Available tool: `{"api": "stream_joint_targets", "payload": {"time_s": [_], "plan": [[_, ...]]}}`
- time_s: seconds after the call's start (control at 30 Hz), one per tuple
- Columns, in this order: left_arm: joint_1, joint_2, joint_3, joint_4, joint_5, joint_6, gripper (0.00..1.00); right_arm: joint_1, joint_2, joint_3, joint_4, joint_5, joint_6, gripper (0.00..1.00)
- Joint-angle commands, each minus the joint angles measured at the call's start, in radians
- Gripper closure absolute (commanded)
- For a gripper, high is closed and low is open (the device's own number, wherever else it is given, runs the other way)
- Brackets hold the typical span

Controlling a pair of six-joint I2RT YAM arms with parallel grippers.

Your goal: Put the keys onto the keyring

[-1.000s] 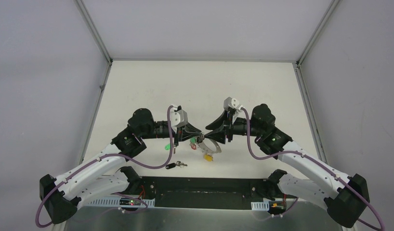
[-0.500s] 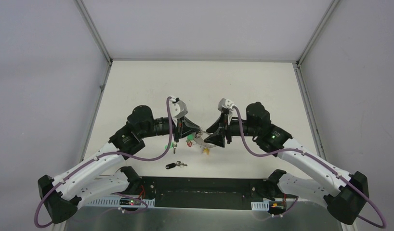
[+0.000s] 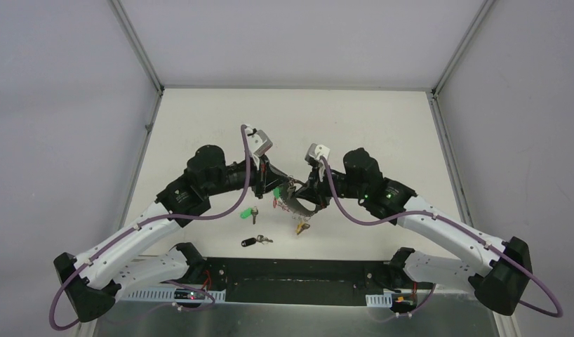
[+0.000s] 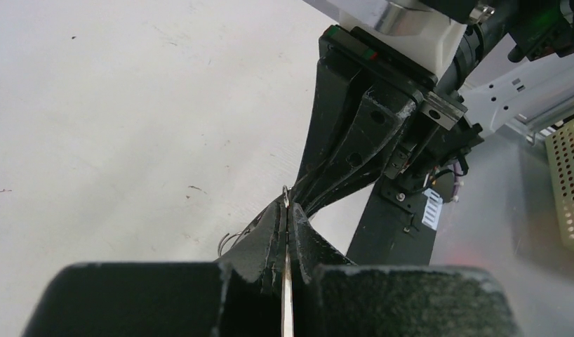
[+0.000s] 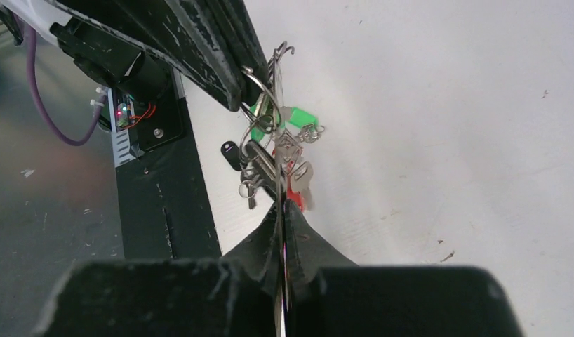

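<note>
The keyring (image 3: pixel 291 205) is held above the table between both grippers. My left gripper (image 3: pixel 273 188) is shut on its thin wire end, which shows edge-on between the fingertips in the left wrist view (image 4: pixel 285 200). My right gripper (image 3: pixel 299 199) is shut on the ring's other side (image 5: pixel 282 207). Red (image 5: pixel 292 191), pale green (image 5: pixel 299 115) and yellow (image 3: pixel 302 227) capped keys hang on the ring (image 5: pixel 274 98). A green-capped key (image 3: pixel 248 212) sits below the left gripper; it lies on the table. The black-capped key (image 3: pixel 250 243) lies on the table, free.
The black base plate (image 3: pixel 298 270) runs along the table's near edge, just in front of the black-capped key. Grey walls and metal frame posts (image 3: pixel 138 49) enclose the white table (image 3: pixel 291 119) at left, right and back.
Both arms have shifted and turned, carrying the keyring with them; its hanging keys have swung. The green-capped key has not moved. The black-capped key has not moved.
</note>
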Motion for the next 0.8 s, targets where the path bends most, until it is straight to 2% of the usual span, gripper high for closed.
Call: {"api": "stream_joint_targets", "payload": {"time_s": [0.0, 0.3, 0.77], "plan": [[-0.008, -0.015, 0.099, -0.122, -0.057, -0.061, 1.0, 0.002, -0.034, 0.091, -0.072, 0.154, -0.047, 1.0], [-0.009, 0.035, 0.194, -0.28, -0.121, -0.11, 1.0, 0.094, -0.011, 0.169, -0.222, 0.35, -0.126, 1.0], [-0.009, 0.141, 0.414, -0.504, -0.167, -0.15, 1.0, 0.218, 0.044, 0.249, -0.294, 0.601, -0.193, 1.0]]}}
